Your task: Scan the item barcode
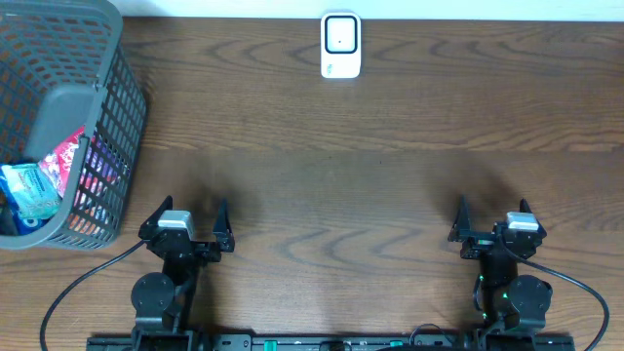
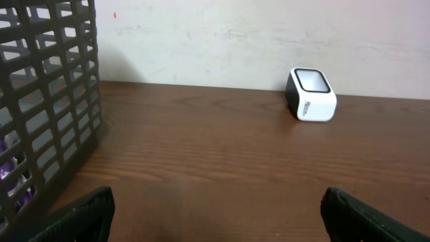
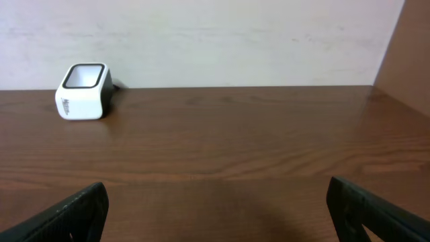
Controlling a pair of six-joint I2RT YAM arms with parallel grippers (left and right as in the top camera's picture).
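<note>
there, scanner (image 1: 340,44) lengthwise front to back, window upward at far end

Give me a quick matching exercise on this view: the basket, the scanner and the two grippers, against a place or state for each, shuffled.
Things:
1. basket
2. scanner
3. left gripper
4. right gripper

Places and states:
A. open, far from the basket
B. white, at the far edge, in the middle
C. grey mesh, with packets inside
D. open, just beside the basket

Pairs: 1-C, 2-B, 3-D, 4-A
</note>
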